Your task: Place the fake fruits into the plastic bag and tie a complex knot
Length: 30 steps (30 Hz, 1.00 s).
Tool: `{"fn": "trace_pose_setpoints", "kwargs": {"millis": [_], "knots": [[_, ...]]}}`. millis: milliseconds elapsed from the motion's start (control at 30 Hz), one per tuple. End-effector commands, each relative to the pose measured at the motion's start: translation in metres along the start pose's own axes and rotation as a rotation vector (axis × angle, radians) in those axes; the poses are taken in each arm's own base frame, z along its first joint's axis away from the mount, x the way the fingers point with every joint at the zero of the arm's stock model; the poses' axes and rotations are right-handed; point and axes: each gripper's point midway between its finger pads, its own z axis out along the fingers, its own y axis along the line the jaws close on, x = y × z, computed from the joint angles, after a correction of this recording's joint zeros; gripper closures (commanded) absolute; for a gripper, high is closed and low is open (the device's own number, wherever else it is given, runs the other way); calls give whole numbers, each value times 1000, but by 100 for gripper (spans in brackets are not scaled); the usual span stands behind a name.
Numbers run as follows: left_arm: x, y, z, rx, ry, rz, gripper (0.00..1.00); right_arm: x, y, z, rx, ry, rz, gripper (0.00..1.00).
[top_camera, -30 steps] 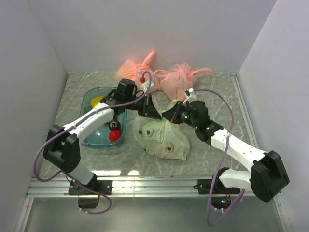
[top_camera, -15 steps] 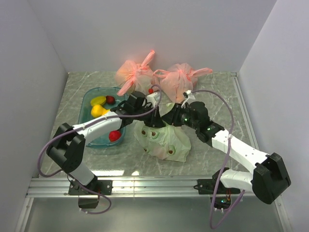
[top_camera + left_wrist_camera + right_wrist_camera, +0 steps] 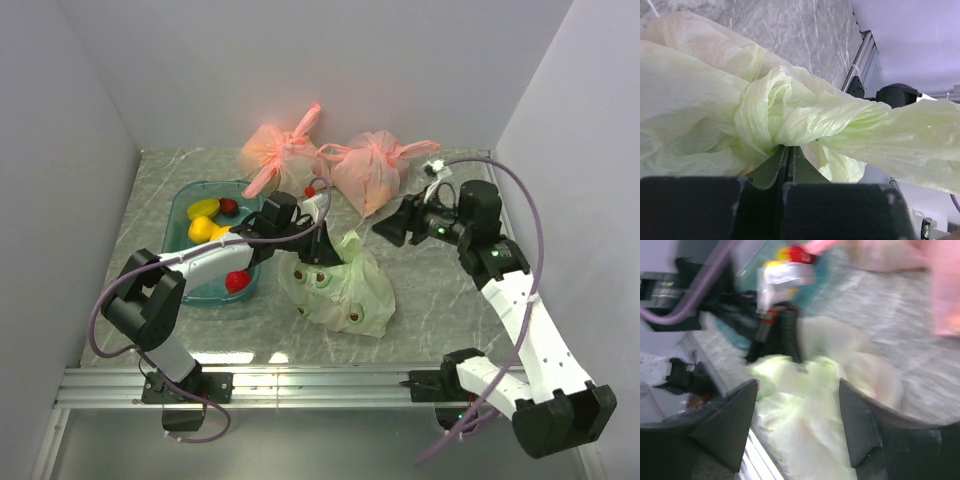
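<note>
One floppy end of the knot [image 3: 771, 107] streams long to the right in the left wrist view. The plastic bag [image 3: 348, 298] lies mid-table, its long axis running far-left to near-right, neck toward the left gripper [image 3: 320, 254], whose jaws pinch the knot. The right gripper [image 3: 386, 233] hangs apart, jaws spread wide, empty.

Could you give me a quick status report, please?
Left hand shut on the knot. Right hand open, clear of the plastic bag. Nothing in the way.
</note>
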Motion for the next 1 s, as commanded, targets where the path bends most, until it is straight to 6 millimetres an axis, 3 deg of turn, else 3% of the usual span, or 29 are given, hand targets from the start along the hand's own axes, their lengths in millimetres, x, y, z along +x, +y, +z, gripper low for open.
{"fn": "trace_pose_setpoints", "kwargs": {"millis": [0, 100, 167, 200, 367, 467, 633, 833, 967], "knots": [[-9, -22, -10, 54, -19, 48, 100, 20, -20, -10, -2, 111, 61, 41], [-7, -23, -11, 61, 7, 40, 100, 43, -40, 6, -21, 185, 108, 57], [-2, -24, -10, 64, 37, 30, 100, 54, -37, 12, -87, 217, 125, 59], [-1, -24, -11, 68, 46, 29, 100, 69, -39, 17, -115, 262, 125, 59], [6, -33, -11, 118, 76, 34, 100, 115, -32, 15, -235, 414, 149, 50], [4, -39, -7, 147, 69, 24, 100, 125, -22, 16, -296, 442, 152, 40], [0, -49, 1, 208, 61, 32, 100, 144, 4, 27, -367, 487, 180, 35], [-5, -59, 6, 286, 71, 38, 100, 135, 25, 59, -383, 415, 280, 30], [-5, -63, -2, 326, 74, 62, 100, 108, 24, 85, -361, 271, 314, 30]]}}
